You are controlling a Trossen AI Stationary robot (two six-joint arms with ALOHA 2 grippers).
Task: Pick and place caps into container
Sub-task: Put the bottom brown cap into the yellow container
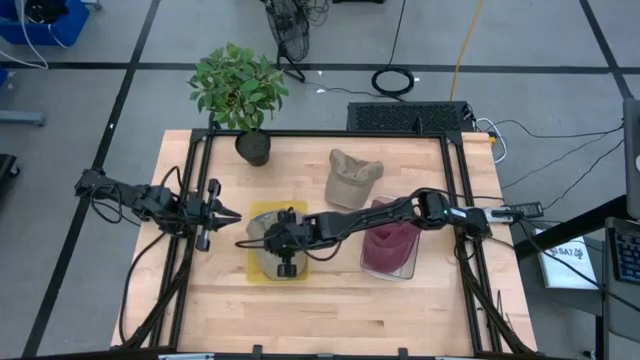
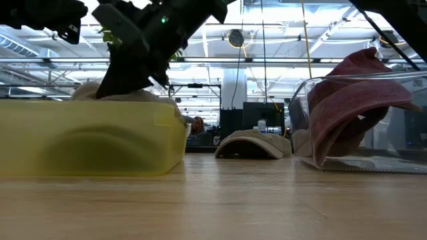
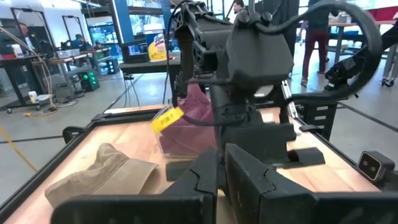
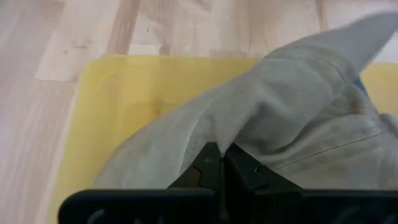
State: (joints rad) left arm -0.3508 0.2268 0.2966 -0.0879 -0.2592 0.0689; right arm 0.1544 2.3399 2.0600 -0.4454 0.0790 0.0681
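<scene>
A khaki cap [image 4: 280, 118] lies in the yellow container [image 1: 262, 212] at the table's middle, and my right gripper [image 4: 221, 149] is shut on it from above. A second khaki cap [image 1: 350, 178] rests on the table behind, crown up, touched by no gripper. A maroon cap [image 1: 392, 240] sits in the clear container [image 1: 408, 268] to the right, partly draped over its rim [image 2: 360, 100]. My left gripper [image 1: 232, 213] hovers shut just left of the yellow container, pointing right. The other caps are in view. My right gripper pinches a raised fold of the khaki cap's crown fabric [image 4: 233, 127] between its two fingers, coming from above and slanting toward the table's left. The fabric peaks into a small ridge at the fingertips. The rest of the cap lies inside the yellow container [image 4: 106, 99].
A potted plant [image 1: 240, 85] stands at the table's far left corner. A black frame [image 1: 452, 190] runs around the table top. My right arm [image 1: 400, 212] stretches across the clear container. Bare wood [image 1: 330, 315] lies along the near edge.
</scene>
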